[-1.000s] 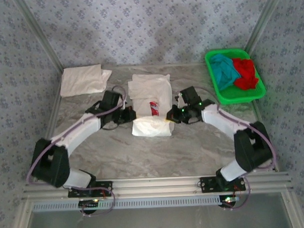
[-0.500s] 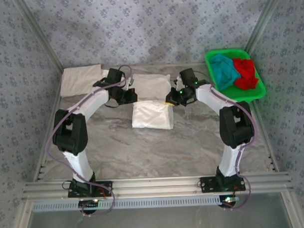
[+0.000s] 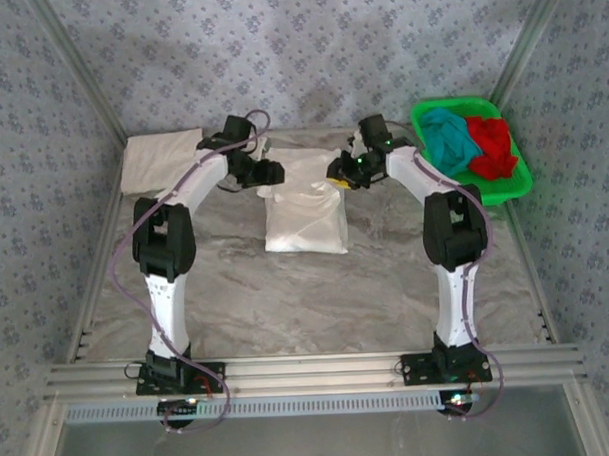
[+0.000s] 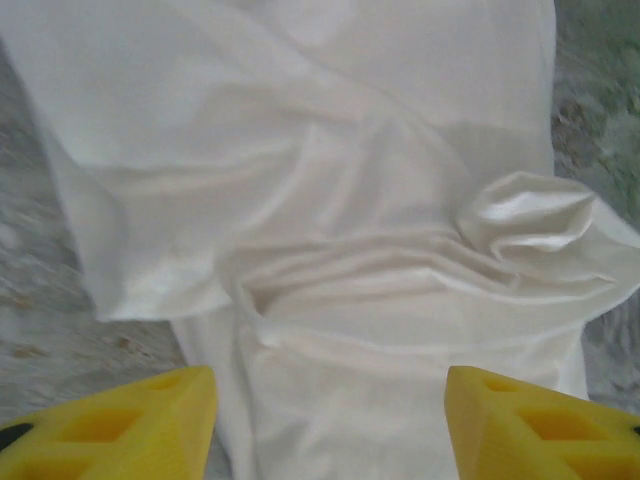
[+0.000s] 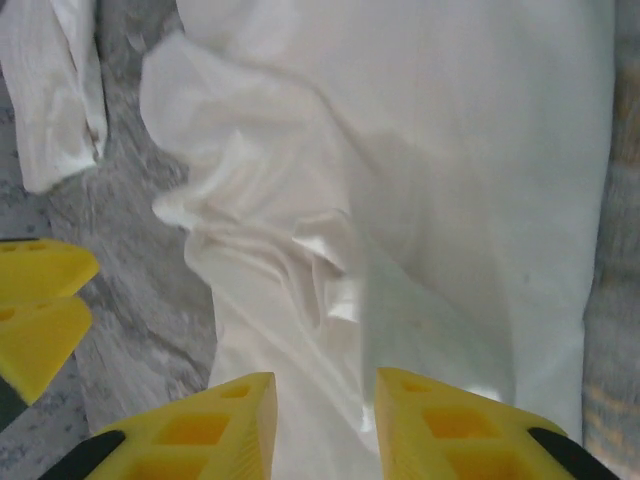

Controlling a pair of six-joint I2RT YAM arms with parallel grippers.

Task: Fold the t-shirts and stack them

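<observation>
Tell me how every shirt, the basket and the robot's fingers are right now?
Middle white t-shirt: folded, rumpled, on the table.
Other white t-shirt: folded, at the far left.
Green basket: upright, holding two shirts.
Teal t-shirt: bunched up in the basket.
Red t-shirt: bunched up beside it.
Left fingers: open, holding nothing.
Right fingers: open, holding nothing.

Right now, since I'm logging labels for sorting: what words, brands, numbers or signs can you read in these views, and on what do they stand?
No text can be read.
The folded white t-shirt shows only plain cloth in the overhead and both wrist views.
The second white t-shirt, the teal t-shirt and the red t-shirt in the green basket show no lettering at this size.
</observation>
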